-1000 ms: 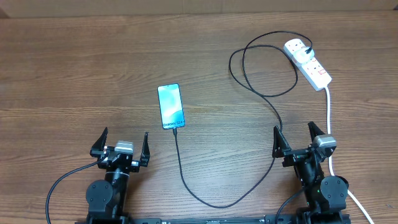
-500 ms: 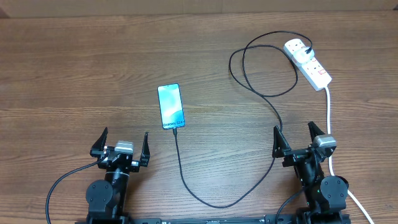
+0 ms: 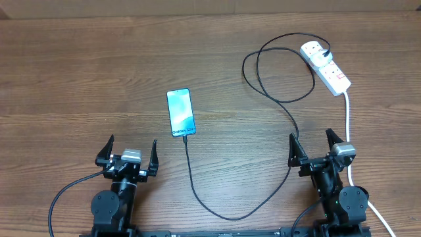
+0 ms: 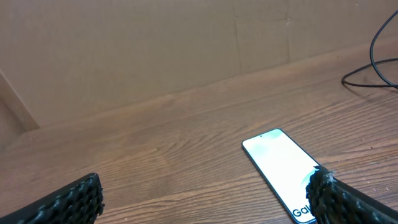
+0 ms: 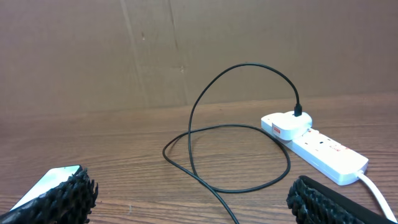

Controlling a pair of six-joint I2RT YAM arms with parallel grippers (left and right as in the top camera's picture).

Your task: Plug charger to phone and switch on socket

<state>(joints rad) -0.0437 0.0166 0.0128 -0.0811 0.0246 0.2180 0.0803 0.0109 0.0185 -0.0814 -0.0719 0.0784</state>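
Wooden counter (image 3: 79,66) holds your left fingers (image 3: 106,151) and right fingers (image 3: 294,150), spread wide and empty at its near edge, the white socket (image 3: 329,69) far right, the phone (image 3: 181,112) mid-counter, and the black charger (image 3: 188,164) looping from socket to the phone's near end.

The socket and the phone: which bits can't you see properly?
- socket switches: overhead, right wrist views; too small to tell on or off.
- phone bottom end: left wrist view; hidden by a finger, cut by the edge.
- charger tip at phone: overhead view; too small to tell if fully in.
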